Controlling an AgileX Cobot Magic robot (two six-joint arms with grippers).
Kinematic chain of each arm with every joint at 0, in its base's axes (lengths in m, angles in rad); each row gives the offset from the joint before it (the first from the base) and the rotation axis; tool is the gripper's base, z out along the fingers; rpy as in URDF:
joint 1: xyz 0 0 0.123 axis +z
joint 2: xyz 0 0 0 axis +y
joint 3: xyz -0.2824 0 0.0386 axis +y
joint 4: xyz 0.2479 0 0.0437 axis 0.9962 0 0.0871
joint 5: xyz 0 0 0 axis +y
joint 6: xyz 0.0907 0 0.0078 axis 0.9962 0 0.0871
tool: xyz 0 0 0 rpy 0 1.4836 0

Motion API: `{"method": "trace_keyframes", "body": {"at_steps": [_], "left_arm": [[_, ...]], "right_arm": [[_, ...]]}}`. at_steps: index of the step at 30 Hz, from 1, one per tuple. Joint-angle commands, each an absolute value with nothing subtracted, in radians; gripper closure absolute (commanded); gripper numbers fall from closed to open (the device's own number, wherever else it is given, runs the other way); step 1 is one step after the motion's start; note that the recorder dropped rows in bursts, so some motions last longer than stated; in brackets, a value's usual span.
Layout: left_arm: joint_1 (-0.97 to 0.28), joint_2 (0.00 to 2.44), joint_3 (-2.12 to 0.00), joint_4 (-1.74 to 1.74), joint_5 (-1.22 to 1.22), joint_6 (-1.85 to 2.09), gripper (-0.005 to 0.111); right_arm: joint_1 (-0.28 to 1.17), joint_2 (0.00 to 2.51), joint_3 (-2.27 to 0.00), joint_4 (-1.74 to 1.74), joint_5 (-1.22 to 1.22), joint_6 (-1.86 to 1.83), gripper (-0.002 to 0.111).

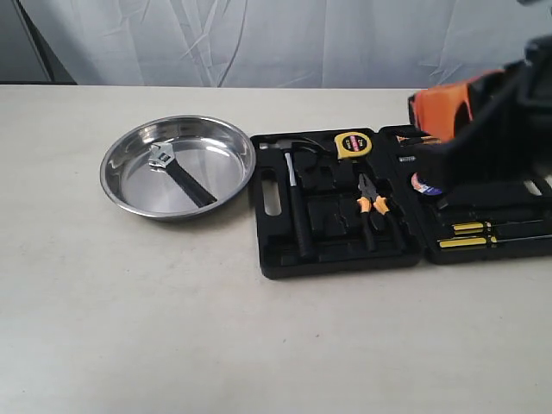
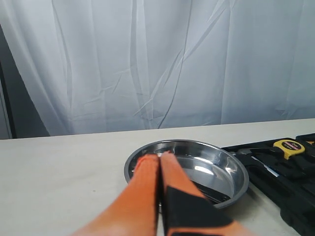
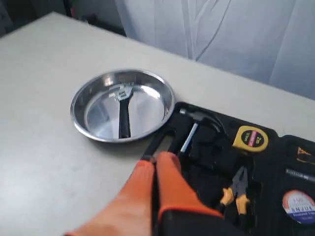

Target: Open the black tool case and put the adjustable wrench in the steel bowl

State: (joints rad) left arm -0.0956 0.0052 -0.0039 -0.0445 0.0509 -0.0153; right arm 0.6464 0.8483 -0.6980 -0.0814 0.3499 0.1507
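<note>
Now the adjustable wrench lies flat inside the steel bowl, its silver head near the bowl's middle and its black handle slanting toward the rim. The bowl sits on the pale table just beside the open black tool case. That case holds a hammer, a yellow tape measure, orange-handled pliers and yellow-handled screwdrivers, while both claws are pressed together on nothing, the left gripper pointing toward the bowl and the right gripper raised over the case.
</note>
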Motion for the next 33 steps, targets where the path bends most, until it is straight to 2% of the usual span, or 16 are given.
{"method": "trace_keyframes", "body": {"at_steps": [1, 4, 6, 11, 16, 23, 33], "left_arm": [[-0.102, 0.0, 0.0, -0.039, 0.049, -0.016, 0.107], [-0.102, 0.0, 0.0, -0.039, 0.049, -0.016, 0.107], [-0.102, 0.0, 0.0, -0.039, 0.049, -0.016, 0.107], [-0.102, 0.0, 0.0, -0.039, 0.049, -0.016, 0.107], [-0.102, 0.0, 0.0, -0.039, 0.049, -0.016, 0.107], [-0.102, 0.0, 0.0, -0.039, 0.049, -0.016, 0.107], [-0.102, 0.0, 0.0, -0.039, 0.051, -0.016, 0.107]], "right_arm": [[0.519, 0.647, -0.332, 0.029, -0.067, 0.157, 0.109], [0.407, 0.527, -0.155, 0.127, -0.263, 0.177, 0.109], [0.349, 0.436, -0.085, 0.062, -0.311, 0.189, 0.109], [0.211, 0.245, -0.037, -0.043, -0.242, 0.198, 0.109], [0.044, 0.122, -0.035, -0.043, -0.049, 0.198, 0.109], [0.012, 0.012, -0.035, -0.04, 0.16, 0.18, 0.109], [0.012, 0.012, -0.035, -0.04, 0.157, 0.18, 0.109]]}}
